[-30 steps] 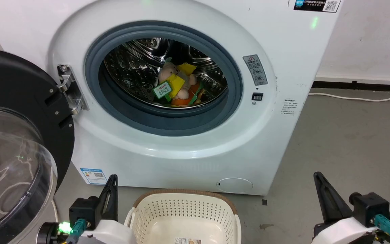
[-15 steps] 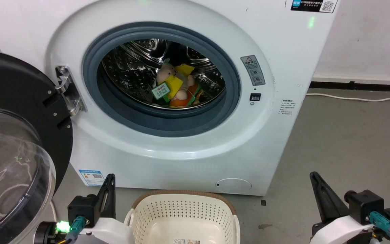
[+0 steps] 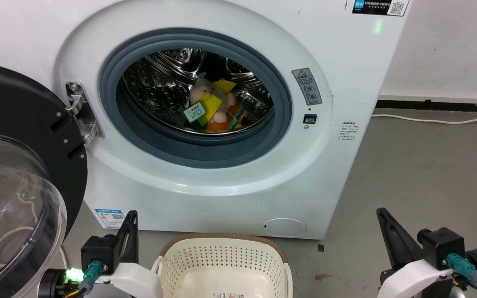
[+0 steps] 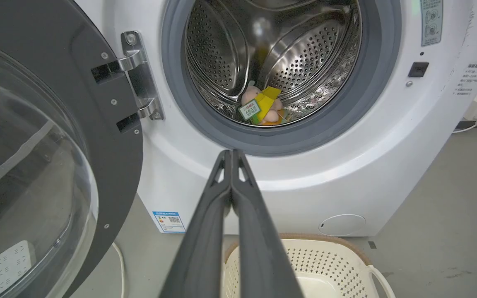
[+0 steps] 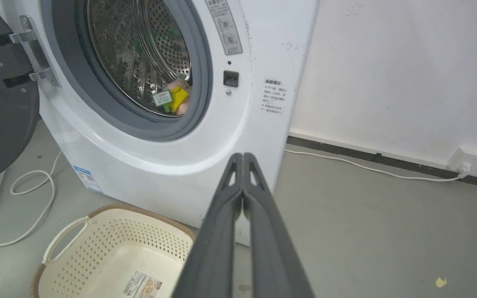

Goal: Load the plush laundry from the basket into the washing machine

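The washing machine (image 3: 222,194) is standing with its door (image 3: 15,124) hanging wide open on the robot's left, clear dome facing out. All the plush laundry is lying down in the steel drum (image 3: 155,82). The pale pink plush animal (image 3: 200,92) is resting on the orange burger plush (image 3: 218,120), touching it. Its green-and-white tag (image 3: 194,112) is facing the opening, and the print on it is too small to read. The basket (image 3: 222,237) is sitting on the floor just in front of the machine, with a printed sticker (image 5: 141,284) showing on its bottom.

Stickers on the machine:
- A black label (image 3: 379,7) with a blue logo and a QR code is sitting at the top right corner.
- A grey warning label (image 3: 307,87) with a red triangle is sitting just right of the opening.
- A small block of print (image 3: 347,130) is sitting further right.
- A blue-edged sticker (image 3: 110,216) with a QR code is sitting low on the front.

None of that text is coming through legibly.

The left gripper (image 4: 231,154) is hovering low, just left of the basket, fingers pressed together and gripping nothing. The right gripper (image 5: 242,156) is doing the same well off to the basket's right, over bare floor. A white cable (image 3: 437,120) is running along the floor by the wall.
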Motion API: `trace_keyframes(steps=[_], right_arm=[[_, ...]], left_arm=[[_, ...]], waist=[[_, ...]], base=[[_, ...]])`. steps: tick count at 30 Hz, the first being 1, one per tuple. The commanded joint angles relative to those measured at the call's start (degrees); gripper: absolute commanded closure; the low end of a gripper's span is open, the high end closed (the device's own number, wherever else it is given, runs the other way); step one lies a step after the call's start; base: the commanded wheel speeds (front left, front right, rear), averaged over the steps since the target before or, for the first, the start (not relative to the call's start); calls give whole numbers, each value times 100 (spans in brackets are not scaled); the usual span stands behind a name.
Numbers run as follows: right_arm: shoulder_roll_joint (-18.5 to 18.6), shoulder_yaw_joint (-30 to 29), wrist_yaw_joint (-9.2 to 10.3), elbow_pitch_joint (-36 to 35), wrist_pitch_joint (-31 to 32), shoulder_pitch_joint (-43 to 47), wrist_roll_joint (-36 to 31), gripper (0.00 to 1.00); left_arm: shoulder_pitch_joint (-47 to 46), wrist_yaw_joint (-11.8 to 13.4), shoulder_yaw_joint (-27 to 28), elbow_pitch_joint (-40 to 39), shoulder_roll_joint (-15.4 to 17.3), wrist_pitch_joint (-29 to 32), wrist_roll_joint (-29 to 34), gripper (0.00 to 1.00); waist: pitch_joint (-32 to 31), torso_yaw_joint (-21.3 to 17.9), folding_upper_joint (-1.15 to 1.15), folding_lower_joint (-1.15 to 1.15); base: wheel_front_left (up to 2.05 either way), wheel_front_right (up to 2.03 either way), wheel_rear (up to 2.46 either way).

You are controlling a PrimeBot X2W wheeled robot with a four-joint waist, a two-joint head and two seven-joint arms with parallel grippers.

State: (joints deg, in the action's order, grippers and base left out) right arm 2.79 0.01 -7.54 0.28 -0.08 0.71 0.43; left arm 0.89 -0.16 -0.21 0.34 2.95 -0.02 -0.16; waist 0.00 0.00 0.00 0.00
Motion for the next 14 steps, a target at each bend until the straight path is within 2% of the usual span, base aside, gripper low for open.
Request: trace_keyframes(steps=[1,14], right_arm=[[9,-1,5,-28,8,-71,-43,100],[9,-1,5,-28,8,-71,-43,100]], left_arm=[[-89,16,21,-34,-7,2,16,100],[-89,16,21,-34,-7,2,16,100]], waist=[[0,0,0,0],[0,0,0,0]], base=[[0,0,0],[0,0,0]])
